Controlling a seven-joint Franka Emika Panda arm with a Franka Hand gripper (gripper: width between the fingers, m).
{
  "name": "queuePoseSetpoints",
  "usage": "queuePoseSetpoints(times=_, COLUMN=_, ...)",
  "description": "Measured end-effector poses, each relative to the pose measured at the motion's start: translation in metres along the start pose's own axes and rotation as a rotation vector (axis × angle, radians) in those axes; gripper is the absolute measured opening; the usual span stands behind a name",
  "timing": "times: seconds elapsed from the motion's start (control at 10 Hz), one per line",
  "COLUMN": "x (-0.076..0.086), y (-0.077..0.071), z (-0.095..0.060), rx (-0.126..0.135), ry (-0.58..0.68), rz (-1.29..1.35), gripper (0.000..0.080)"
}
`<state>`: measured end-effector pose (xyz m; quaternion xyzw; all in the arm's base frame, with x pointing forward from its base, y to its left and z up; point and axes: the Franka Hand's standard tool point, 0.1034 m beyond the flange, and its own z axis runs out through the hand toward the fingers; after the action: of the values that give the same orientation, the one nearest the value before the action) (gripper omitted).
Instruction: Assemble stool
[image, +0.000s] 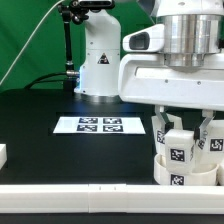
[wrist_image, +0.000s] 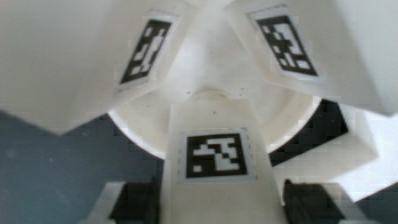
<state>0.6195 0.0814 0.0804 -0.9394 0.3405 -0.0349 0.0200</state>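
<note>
At the exterior view's far left edge, a small white block (image: 3, 155) is seen on the black table (image: 60, 160). Further along, near the middle, the marker board (image: 100, 125) is laid flat on the table, and the white base of the arm (image: 98, 60) is seen behind it. A long white bar (image: 70, 197) is stretched along the front edge of the table.

At the exterior view's right, the stool is found. Its round seat (image: 185, 165) is set low on the table, just behind the white bar. White legs (image: 178, 145) with black-and-white tags are stood up from the seat. The gripper (image: 190, 125) is lowered right over them, and its claw is closed tightly on one leg.

In the wrist view, the seat (wrist_image: 178, 140) is seen from close above, with tagged legs (wrist_image: 217, 155) leaning in around it, and the dark fingertips (wrist_image: 317, 203) are seen beside one leg.
</note>
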Motion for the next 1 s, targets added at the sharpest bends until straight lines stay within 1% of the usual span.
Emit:
queuePoseSetpoints(times=0.1, x=0.001, y=0.000, z=0.000, rx=0.005, ry=0.004, rz=0.081, gripper=0.0335)
queuePoseSetpoints(times=0.4, x=0.004, y=0.003, z=0.000, rx=0.004, ry=0.007, rz=0.297, gripper=0.0337)
queuePoseSetpoints(times=0.5, x=0.005, y=0.003, z=0.000, rx=0.005, ry=0.006, rz=0.323, gripper=0.0337)
queuePoseSetpoints(times=0.6, x=0.005, y=0.004, z=0.000, rx=0.007, ry=0.005, rz=0.337, gripper=0.0361)
queuePoseSetpoints(times=0.7, x=0.005, y=0.004, z=-0.001, rx=0.008, ry=0.003, rz=0.331, gripper=0.0361)
queuePoseSetpoints(times=0.8, x=0.008, y=0.004, z=-0.009, rx=0.016, ry=0.002, rz=0.331, gripper=0.0535)
queuePoseSetpoints(times=0.9, x=0.009, y=0.003, z=-0.020, rx=0.023, ry=-0.008, rz=0.344, gripper=0.0535)
queuePoseSetpoints(times=1.0, x=0.009, y=0.003, z=-0.029, rx=0.023, ry=-0.014, rz=0.346, gripper=0.0629)
